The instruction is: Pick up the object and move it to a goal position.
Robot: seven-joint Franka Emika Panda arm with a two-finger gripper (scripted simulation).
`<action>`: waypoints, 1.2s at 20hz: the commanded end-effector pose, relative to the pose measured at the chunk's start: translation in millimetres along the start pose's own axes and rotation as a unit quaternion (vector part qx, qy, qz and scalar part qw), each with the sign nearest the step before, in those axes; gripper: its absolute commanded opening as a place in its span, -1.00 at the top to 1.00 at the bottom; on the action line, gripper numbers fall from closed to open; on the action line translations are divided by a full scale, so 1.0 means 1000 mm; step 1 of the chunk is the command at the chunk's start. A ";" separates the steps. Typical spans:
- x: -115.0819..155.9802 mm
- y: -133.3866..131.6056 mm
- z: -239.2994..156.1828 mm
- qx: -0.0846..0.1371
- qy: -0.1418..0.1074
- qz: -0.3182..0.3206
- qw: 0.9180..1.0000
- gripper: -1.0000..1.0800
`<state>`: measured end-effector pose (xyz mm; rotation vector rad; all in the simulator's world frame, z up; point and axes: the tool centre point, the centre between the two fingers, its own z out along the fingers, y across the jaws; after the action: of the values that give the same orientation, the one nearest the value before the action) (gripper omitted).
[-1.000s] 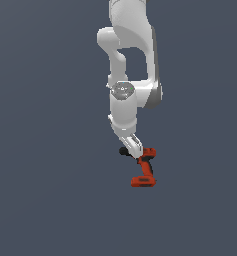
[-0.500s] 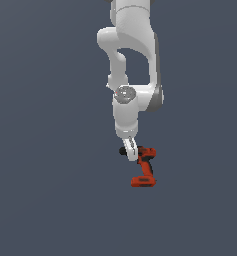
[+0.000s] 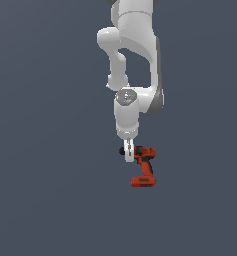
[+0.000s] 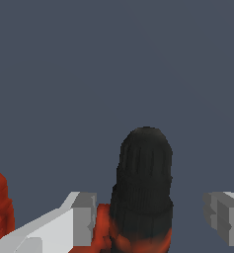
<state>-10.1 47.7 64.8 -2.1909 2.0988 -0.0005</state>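
The object is a small red-orange drill (image 3: pixel 145 166) lying flat on its side, with its black chuck (image 3: pixel 122 150) pointing to the exterior view's left. My gripper (image 3: pixel 128 153) hangs straight down over the chuck end. In the wrist view the black chuck (image 4: pixel 144 188) sits between my two fingers, and the gripper (image 4: pixel 153 217) is open. One finger (image 4: pixel 83 218) is close beside the red body (image 4: pixel 102 232). The other finger (image 4: pixel 223 216) stands clear of the chuck with a gap. No goal marker shows in either view.
The white arm (image 3: pixel 135 60) rises directly above the drill. All around is a plain dark grey-blue surface, and no other objects are in view.
The forearm has swung from a slant to vertical. The hand has come down so its fingers now straddle the drill's chuck. The drill has not moved.
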 end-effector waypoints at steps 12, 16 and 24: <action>0.000 0.001 0.010 0.001 0.001 0.021 1.000 -0.62; 0.000 0.002 0.025 0.001 0.000 0.023 1.000 -0.62; 0.000 0.002 0.033 0.001 0.000 0.023 1.000 1.00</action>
<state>-9.2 50.2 32.8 -2.1399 2.1483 -0.0010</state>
